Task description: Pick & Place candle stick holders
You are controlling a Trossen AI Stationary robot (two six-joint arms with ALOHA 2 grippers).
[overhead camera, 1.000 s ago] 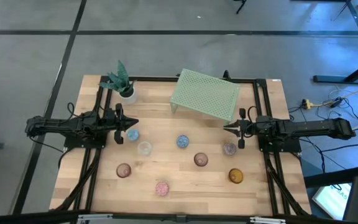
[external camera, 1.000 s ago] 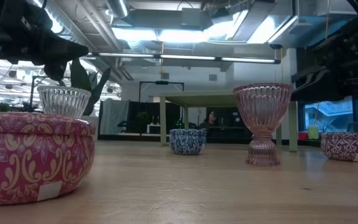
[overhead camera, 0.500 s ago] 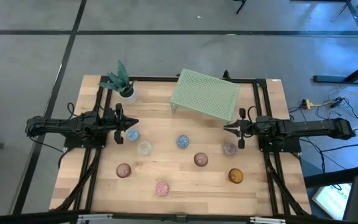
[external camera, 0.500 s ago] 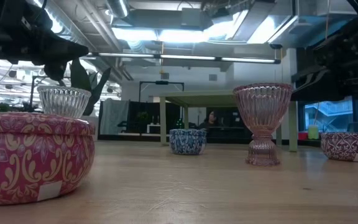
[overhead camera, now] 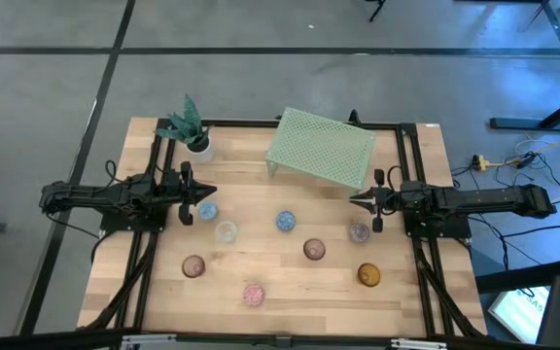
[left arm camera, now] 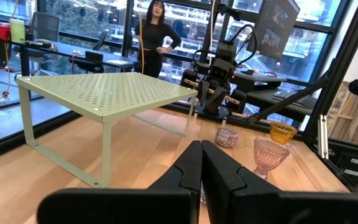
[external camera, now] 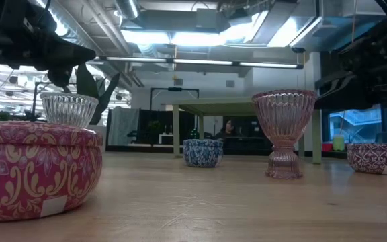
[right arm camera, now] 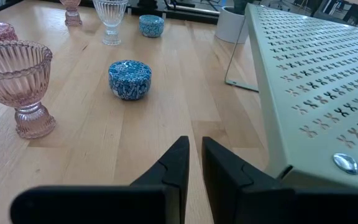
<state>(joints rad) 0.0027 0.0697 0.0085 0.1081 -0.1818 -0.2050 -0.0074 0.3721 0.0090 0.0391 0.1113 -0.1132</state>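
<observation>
The left gripper (overhead camera: 210,192) is hovering clenched and empty by the tabletop's left edge; the right gripper (overhead camera: 352,199), slightly parted, is gripping nothing. The candle stick holders (overhead camera: 287,222) are sitting scattered along the front half.

A wooden table (overhead camera: 290,277) is carrying a green rack (overhead camera: 321,148) at the back, a white plant pot (overhead camera: 199,146) at its back left, and seven small cups: light blue (overhead camera: 207,210), clear (overhead camera: 226,231), blue (overhead camera: 286,222), pink (overhead camera: 314,250), purple (overhead camera: 359,232), amber (overhead camera: 368,275), brownish (overhead camera: 193,266), plus a pink tin (overhead camera: 253,294).
</observation>
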